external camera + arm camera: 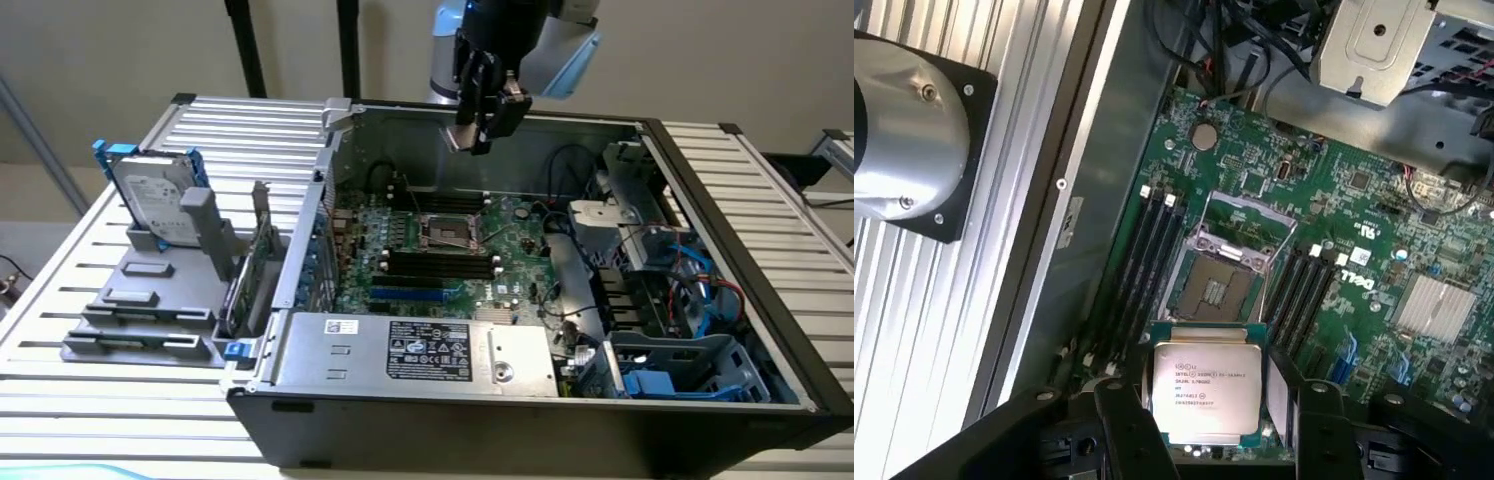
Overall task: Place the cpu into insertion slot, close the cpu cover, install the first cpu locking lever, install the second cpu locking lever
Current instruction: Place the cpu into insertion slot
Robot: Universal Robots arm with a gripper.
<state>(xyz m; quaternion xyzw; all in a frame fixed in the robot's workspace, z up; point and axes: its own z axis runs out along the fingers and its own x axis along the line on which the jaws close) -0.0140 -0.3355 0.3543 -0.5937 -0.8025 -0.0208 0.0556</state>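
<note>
Currently the gripper (478, 135) is clamped on the cpu (1206, 390), with one finger against each of two opposite edges. The chip's near edge is in plain view between the fingers. The cpu is held clear above the motherboard (1374, 200) and apart from the insertion slot (1216, 290), which lies exposed on the board below. The cpu cover (1234, 252) stands tilted open at the slot's far side. In the exterior view, the grip itself is too small to make out.

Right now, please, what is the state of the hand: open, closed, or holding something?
Hand: closed on the cpu, which it holds in the air above the motherboard.
</note>
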